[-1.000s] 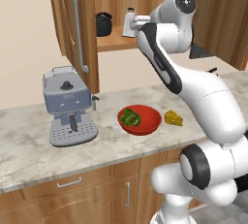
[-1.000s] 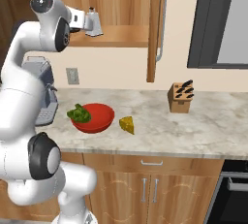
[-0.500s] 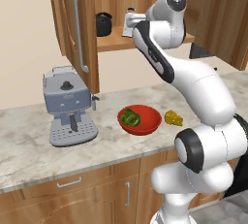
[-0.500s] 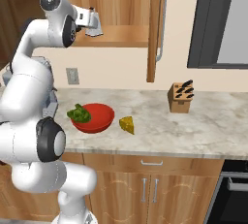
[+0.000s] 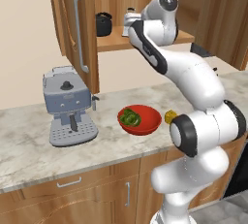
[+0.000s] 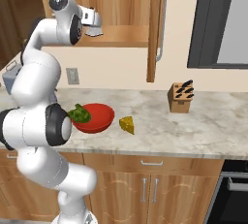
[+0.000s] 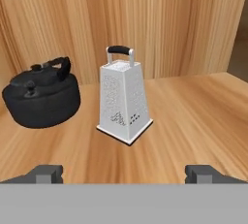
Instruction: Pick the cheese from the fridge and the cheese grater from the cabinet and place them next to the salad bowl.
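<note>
Cheese grater stands upright before the spread hand.

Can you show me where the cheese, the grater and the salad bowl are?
cheese (image 6: 127, 124): right base view, on the face of the yellow wedge.
grater (image 7: 121, 101): hand view, on its perforated front side.
salad bowl (image 5: 147, 121): left base view, on the bare red inside, right of the leaves.

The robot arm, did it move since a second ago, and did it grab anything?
The arm has swung its upper part further toward the open cabinet, bringing the tool closer to the cheese grater on the shelf. It has grabbed nothing; the tool is open and empty. The grater, black pot, salad bowl, cheese and coffee machine stayed put.
</note>
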You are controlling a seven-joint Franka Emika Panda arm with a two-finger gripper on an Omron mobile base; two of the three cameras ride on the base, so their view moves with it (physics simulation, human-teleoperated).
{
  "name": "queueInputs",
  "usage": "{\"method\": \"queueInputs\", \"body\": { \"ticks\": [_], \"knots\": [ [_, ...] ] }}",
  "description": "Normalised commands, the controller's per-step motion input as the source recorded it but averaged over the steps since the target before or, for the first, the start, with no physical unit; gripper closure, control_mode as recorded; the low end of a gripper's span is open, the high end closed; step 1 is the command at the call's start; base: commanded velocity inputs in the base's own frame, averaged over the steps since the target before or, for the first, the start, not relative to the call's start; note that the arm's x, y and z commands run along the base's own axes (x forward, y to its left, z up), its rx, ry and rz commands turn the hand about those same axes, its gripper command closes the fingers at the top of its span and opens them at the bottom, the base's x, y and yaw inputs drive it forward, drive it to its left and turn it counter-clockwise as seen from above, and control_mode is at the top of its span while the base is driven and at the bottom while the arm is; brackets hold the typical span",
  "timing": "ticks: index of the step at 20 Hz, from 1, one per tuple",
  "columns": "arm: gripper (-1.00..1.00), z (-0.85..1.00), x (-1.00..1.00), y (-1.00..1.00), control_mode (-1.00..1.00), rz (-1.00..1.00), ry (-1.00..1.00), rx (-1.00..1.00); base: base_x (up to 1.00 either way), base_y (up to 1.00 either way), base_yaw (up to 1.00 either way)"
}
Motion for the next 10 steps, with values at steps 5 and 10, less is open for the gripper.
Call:
{"method": "queueInputs", "body": {
  "ticks": [5, 10],
  "knots": [
    [-1.00, -0.20, 0.45, 0.03, -1.00, 0.00, 0.00, 0.00, 0.00, 0.00, 0.00],
    [-1.00, -0.14, 0.47, 0.02, -1.00, 0.00, 0.00, 0.00, 0.00, 0.00, 0.00]
  ]
}}
